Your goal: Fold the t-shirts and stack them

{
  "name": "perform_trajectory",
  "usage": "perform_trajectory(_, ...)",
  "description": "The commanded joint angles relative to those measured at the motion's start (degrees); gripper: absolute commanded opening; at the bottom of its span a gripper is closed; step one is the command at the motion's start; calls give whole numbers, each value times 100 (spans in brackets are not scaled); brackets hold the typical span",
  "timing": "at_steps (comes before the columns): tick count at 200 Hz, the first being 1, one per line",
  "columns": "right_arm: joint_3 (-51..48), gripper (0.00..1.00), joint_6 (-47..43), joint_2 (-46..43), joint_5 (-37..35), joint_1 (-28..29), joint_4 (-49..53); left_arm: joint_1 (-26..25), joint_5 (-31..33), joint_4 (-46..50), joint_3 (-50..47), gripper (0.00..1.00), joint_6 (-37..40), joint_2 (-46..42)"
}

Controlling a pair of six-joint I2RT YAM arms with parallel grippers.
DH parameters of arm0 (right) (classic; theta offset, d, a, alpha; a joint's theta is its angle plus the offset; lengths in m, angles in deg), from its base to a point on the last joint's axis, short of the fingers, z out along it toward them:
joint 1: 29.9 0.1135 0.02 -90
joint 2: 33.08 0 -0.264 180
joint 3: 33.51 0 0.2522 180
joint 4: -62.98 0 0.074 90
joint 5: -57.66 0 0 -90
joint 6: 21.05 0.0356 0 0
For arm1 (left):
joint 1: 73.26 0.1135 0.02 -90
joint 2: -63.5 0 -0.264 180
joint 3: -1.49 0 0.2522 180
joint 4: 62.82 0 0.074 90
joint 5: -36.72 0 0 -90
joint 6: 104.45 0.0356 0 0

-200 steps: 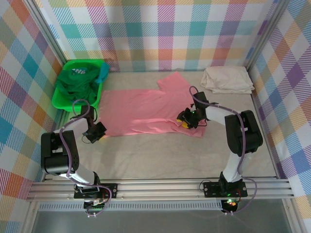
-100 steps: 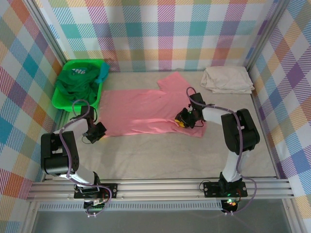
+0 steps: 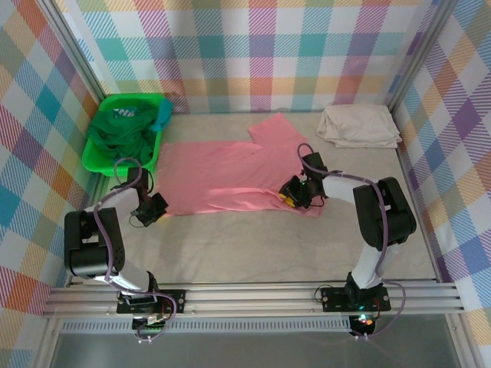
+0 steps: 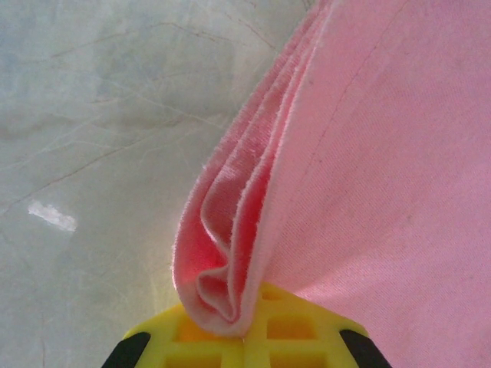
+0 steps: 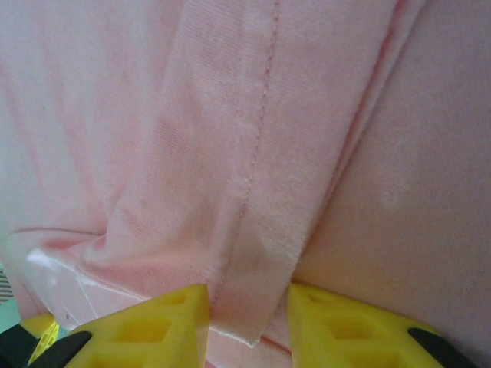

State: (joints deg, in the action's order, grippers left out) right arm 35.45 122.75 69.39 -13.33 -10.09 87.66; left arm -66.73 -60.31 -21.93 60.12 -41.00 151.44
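Gripping comes first in this fold, and I judge that step half done. The salmon-pink t-shirt (image 3: 222,176) lies spread flat across the middle of the table (image 3: 253,245), one sleeve pointing at the back wall. The left gripper (image 3: 150,208) sits at the shirt's near-left corner; in its wrist view the yellow fingers (image 4: 307,330) are together, clamped on a bunched fold of pink hem. The right gripper (image 3: 294,193) is down on the near edge toward the right; its wrist view shows the two yellow fingers (image 5: 146,322) slightly apart, with a stitched hem strip running down between them. I read that as straddling the cloth, not yet pinching it.

The next move calls for closing the right jaws on that hem. The right gripper should then let go and move back over the shirt, while the left stays at its corner so the cloth does not skew.

The cream-white t-shirt (image 3: 358,125) rests folded at the far right, well apart from the pink one. Dark green t-shirts (image 3: 119,132) and a teal one (image 3: 163,113) lie heaped in the bright green bin (image 3: 130,97) at the far left.

The tabletop is pale and faintly veined; pastel plaid cloth walls (image 3: 253,46) enclose it on three sides, and an aluminium rail (image 3: 253,295) at the near edge carries both arm bases.
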Motion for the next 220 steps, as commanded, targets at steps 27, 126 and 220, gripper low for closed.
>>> perform_trajectory(27,386,23,145,328,-142,127,-210,-2,-312,-3,-205,0,57,57)
perform_trajectory(126,1195,0,-229,223,-851,136,539,-2,-286,20,-189,0,68,-5)
perform_trajectory(220,4276,5,-1042,2023,-947,213,1994,-2,-234,-42,-250,0,112,80)
